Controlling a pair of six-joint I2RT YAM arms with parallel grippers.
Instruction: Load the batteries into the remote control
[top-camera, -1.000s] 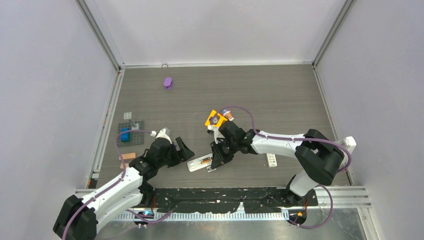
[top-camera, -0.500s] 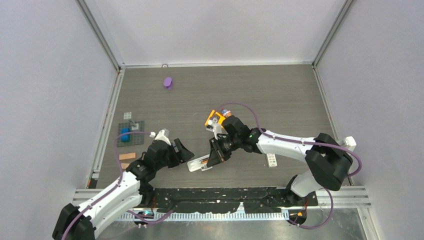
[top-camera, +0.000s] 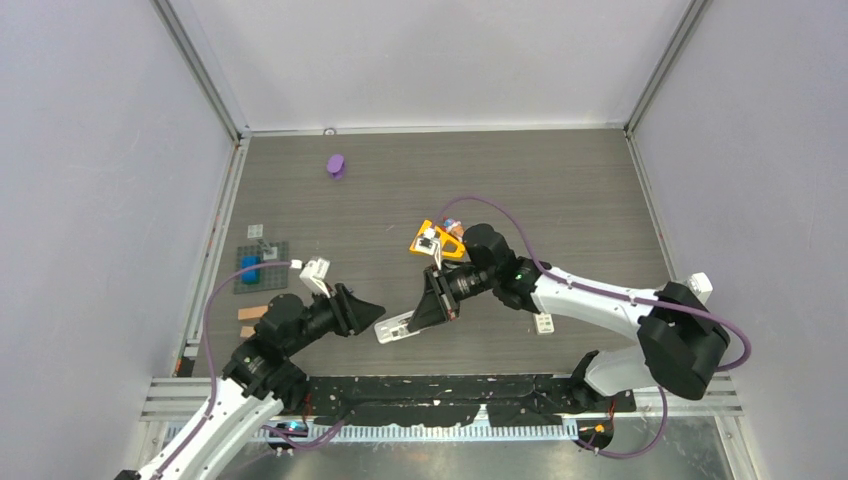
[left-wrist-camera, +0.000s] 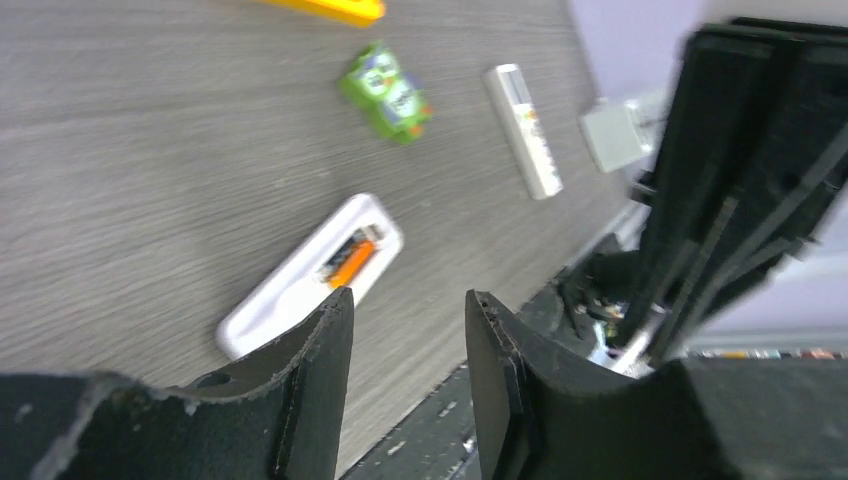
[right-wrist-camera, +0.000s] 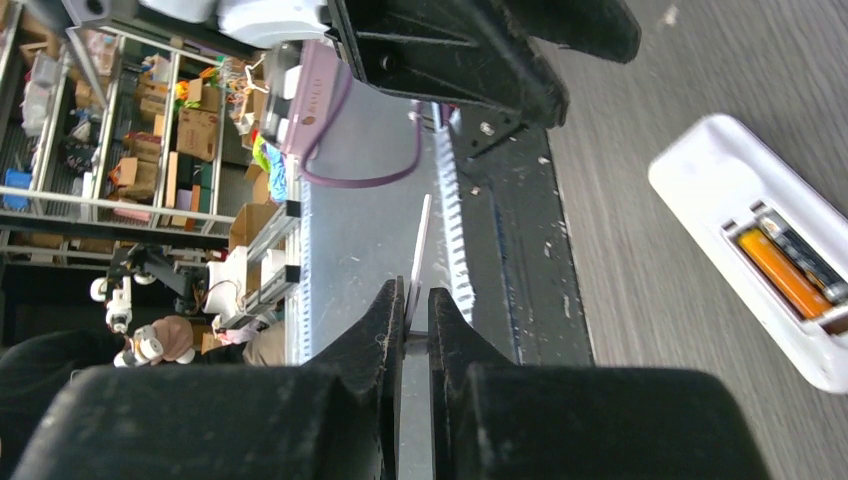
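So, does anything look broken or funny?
The white plastic remote lies with its battery bay uncovered, an orange battery and a dark battery showing. The right pincer pinches a thin white strip, maybe the lid.

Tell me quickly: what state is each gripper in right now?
Left gripper: open, holding nothing.
Right gripper: shut on a thin white strip.

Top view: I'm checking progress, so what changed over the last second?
The left gripper narrowed its jaws and rose higher above the table. The right arm's elbow swung outward while the right gripper stayed shut on a thin white strip by the remote. The remote and the purple piece stayed put.
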